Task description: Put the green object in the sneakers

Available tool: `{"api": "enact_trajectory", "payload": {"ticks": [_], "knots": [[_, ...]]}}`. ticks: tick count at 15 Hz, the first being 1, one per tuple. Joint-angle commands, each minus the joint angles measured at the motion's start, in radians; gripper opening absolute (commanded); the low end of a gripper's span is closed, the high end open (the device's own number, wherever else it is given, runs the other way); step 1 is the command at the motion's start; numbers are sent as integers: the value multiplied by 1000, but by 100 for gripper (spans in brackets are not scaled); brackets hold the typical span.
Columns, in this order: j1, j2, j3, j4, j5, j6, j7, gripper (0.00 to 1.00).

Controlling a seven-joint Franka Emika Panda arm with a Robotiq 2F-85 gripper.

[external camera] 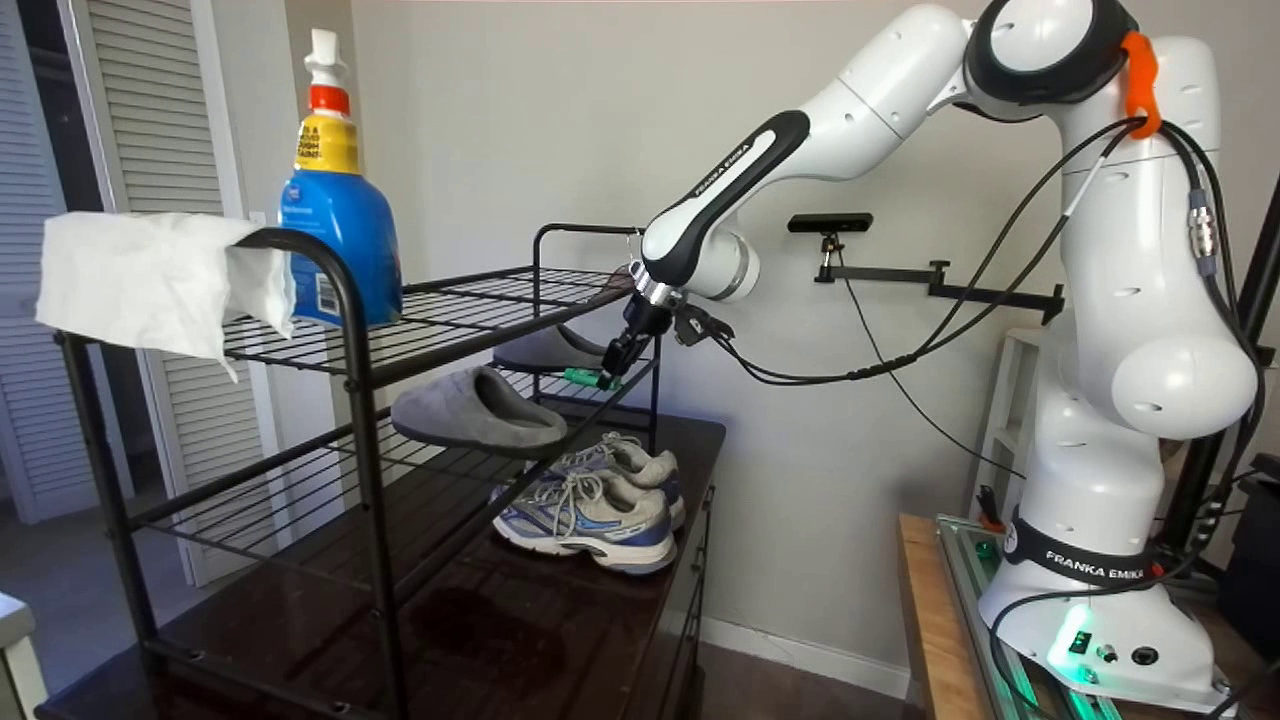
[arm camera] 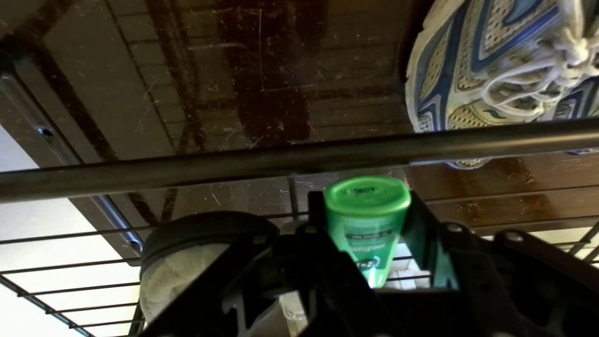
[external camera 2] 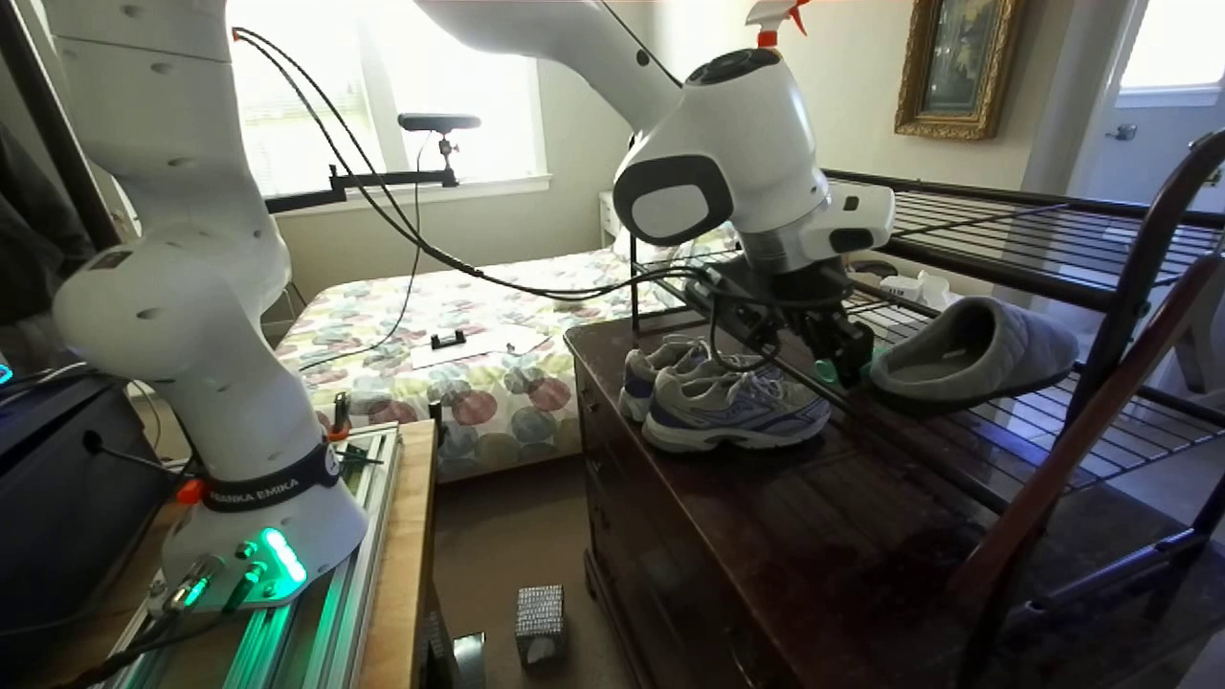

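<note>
One green container (arm camera: 367, 229): my gripper (arm camera: 367, 210) pinches it between fingers, at rack's wire shelf (arm camera: 210, 166), near slipper (external camera: 450, 405). Two sneakers (external camera: 600, 508) sit side by side on dresser (external camera: 520, 625) below, apart from container.

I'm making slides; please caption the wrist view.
Gripper holding a green bottle, a laced sneaker partly behind a dark rail.

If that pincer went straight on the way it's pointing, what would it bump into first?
Probably the wire shelf below: the pincer points down close to its edge. How much gap there is, if any, is hard to judge, and the green object in its grip might touch first.
</note>
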State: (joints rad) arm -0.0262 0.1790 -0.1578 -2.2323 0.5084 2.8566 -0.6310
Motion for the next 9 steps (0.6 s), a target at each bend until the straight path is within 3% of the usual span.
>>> {"api": "enact_trajectory", "payload": {"ticks": [1, 4, 9], "knots": [[-4, 20, -9, 15, -18, -15, -1, 18], [-3, -47, -27, -45, -48, -26, -15, 18], [-31, -245, -28, -206, -47, -134, -290, 18]]}}
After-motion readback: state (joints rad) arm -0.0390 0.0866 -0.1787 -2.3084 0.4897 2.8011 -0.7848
